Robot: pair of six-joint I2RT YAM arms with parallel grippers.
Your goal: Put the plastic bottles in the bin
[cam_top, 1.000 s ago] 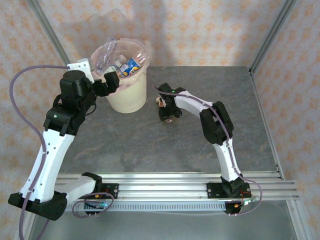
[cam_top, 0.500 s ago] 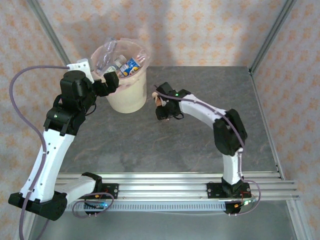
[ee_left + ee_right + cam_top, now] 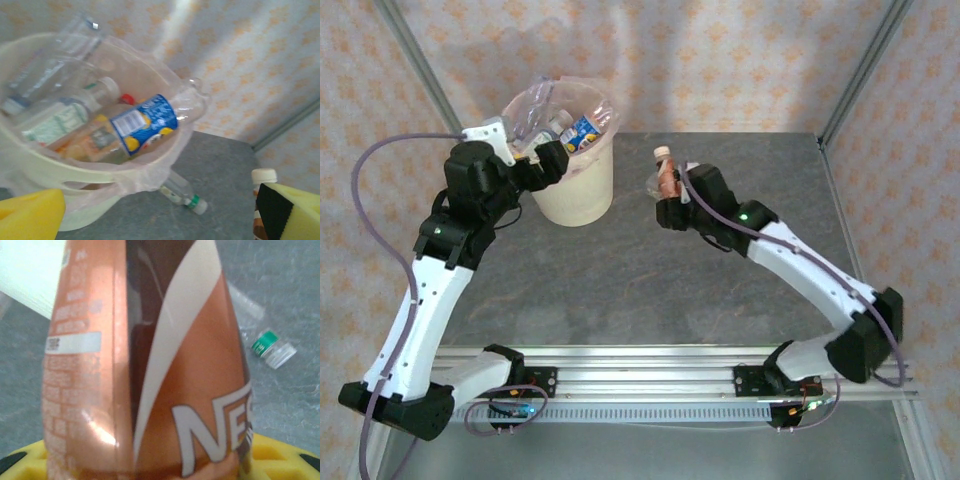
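Observation:
The bin [image 3: 576, 195], a cream bucket with a pink liner, stands at the far left and holds several plastic bottles, one with a blue label [image 3: 582, 130]. My right gripper [image 3: 670, 196] is shut on an orange-labelled bottle [image 3: 667, 180] with a white cap, held upright in the air to the right of the bin. This orange-labelled bottle [image 3: 150, 365] looms close up in the right wrist view, above the yellow pads [image 3: 280, 457]. My left gripper [image 3: 548, 160] hangs open at the bin's near rim [image 3: 75, 172]. A clear bottle [image 3: 186, 194] with a green-banded cap lies on the table beside the bin.
The grey table [image 3: 620, 290] is framed by metal posts and patterned walls at the back and sides. A rail [image 3: 650, 365] with both arm bases runs along the near edge. The clear bottle's cap [image 3: 272, 346] shows to the right of the held bottle in the right wrist view.
My right arm has raised the orange-labelled bottle off the table and swung it upright, with its elbow stretching out to the right. The left gripper has shifted slightly toward the bin.

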